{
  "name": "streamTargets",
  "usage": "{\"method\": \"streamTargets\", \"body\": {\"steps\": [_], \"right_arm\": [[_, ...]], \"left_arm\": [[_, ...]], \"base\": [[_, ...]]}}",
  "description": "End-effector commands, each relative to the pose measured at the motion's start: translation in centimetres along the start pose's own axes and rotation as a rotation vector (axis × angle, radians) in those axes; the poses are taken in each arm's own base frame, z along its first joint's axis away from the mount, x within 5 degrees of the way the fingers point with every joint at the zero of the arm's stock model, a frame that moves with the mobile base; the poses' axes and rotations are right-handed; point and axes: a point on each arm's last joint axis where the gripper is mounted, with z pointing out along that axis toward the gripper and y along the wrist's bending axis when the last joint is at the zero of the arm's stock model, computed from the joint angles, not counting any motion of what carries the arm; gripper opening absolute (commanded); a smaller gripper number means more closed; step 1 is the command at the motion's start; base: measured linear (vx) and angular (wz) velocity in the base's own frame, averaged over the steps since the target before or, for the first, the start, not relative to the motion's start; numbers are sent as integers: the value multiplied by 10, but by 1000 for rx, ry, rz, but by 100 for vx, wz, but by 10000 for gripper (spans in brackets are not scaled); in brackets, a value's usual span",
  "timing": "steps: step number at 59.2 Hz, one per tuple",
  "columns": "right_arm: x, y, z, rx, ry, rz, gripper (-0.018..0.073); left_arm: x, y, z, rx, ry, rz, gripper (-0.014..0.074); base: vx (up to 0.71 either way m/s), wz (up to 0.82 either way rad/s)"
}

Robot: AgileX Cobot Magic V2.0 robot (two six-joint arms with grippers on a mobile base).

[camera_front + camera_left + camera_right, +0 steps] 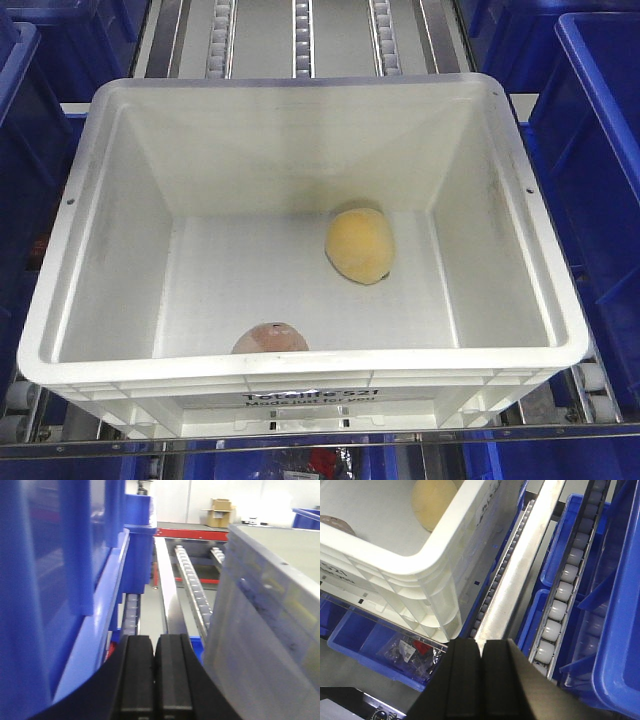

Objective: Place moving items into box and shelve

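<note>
- Nearest in our left wrist view, the left gripper point(154, 677): black fingers pressed together, nothing between them.
- Same for the right gripper point(481, 680) in our right wrist view: fingers closed flat against each other, holding nothing.
- Left gripper sits in the gap between a blue crate point(55, 590) on its left and the white box point(270, 625) wall on its right.
- Right gripper hangs just outside the box's near right corner, over a metal rail point(520, 580) and a line of white rollers point(565, 590).
- Below that corner we see a lower blue bin point(365, 645) holding small bagged parts with a red bit; contents too small to tell.
- Front view: white box point(300, 385) sits on the roller rack, open top, black print on its near face, partly cut by the rim; we read "Made just for you", the upper line is unclear.
- Pinkish-brown item point(270, 338) lies on the box floor against the near wall, half hidden by the rim.
- Yellow ball point(360, 245) lies further in, right of centre, well apart from the pinkish item.
- Beyond the box: roller tracks point(300, 40), blue crates point(590, 180) either side.
- Far off in the left wrist view: cardboard cartons point(220, 512) by a white wall.
</note>
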Motion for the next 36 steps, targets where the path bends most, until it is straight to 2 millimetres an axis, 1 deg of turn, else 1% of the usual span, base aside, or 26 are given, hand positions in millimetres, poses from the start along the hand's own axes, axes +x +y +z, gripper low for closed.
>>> {"method": "streamTargets", "body": {"steps": [1, 36], "right_arm": [[-11, -2, -4, 16, -69, -12, -15], [-11, -2, -4, 16, -69, -12, -15]], "left_arm": [[2, 0, 0, 4, -66, 11, -16], [2, 0, 0, 4, -65, 11, -16]], "base": [[0, 0], [0, 0]]}}
